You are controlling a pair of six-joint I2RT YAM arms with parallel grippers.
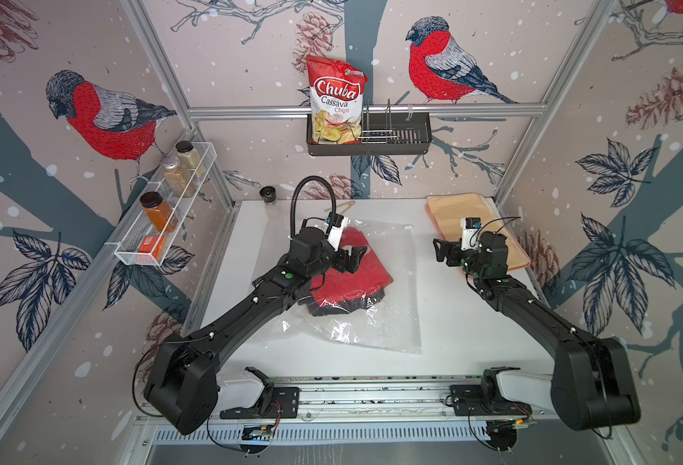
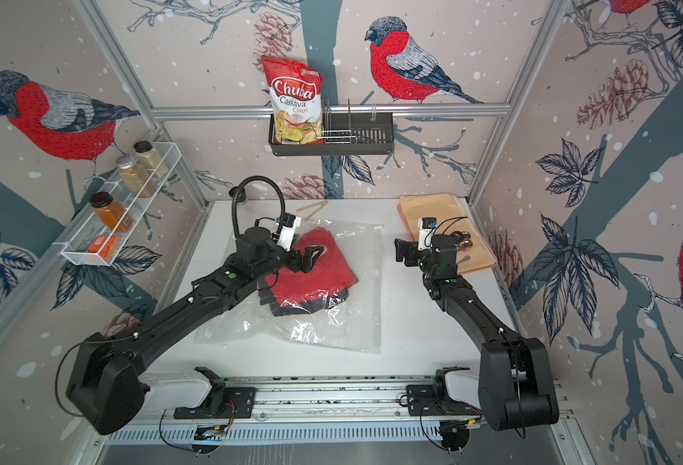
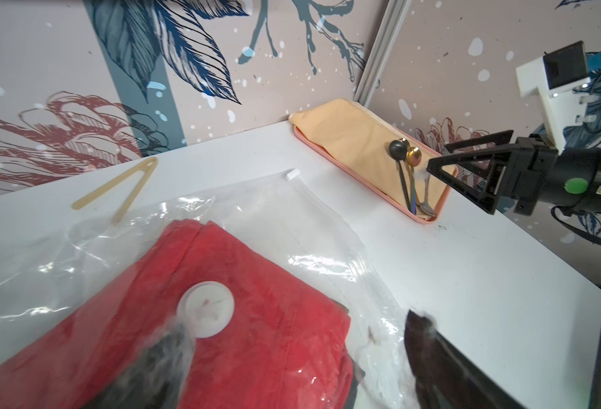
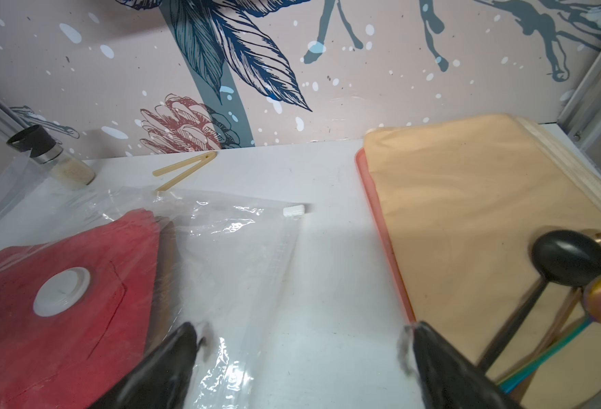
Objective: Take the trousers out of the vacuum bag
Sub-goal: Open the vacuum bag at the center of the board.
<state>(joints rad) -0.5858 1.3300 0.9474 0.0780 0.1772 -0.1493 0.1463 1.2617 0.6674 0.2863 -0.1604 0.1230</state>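
Note:
The clear vacuum bag (image 1: pixel 376 318) (image 2: pixel 343 322) lies flat on the white table in both top views. Inside it are folded red trousers (image 1: pixel 349 282) (image 3: pixel 256 329) (image 4: pixel 61 340) on top of a black pair (image 1: pixel 333 309). Over the red cloth sits the white valve disc (image 3: pixel 205 308) (image 4: pixel 61 291), and the zip slider (image 3: pixel 293 174) (image 4: pixel 294 210) is at the bag's far corner. My left gripper (image 1: pixel 358 257) (image 3: pixel 300 324) hovers open over the red trousers, holding nothing. My right gripper (image 1: pixel 438 249) (image 4: pixel 300 329) is open and holds nothing, between the bag's right edge and the peach mat.
A peach mat on a pink tray (image 1: pixel 472 215) (image 4: pixel 451 198) holds spoons (image 4: pixel 568 258) at the back right. Wooden tongs (image 1: pixel 341 206) (image 3: pixel 122 191) and a small jar (image 1: pixel 268 195) lie behind the bag. A chips bag (image 1: pixel 335 100) stands in a wall basket; a wire spice shelf (image 1: pixel 170 209) hangs left.

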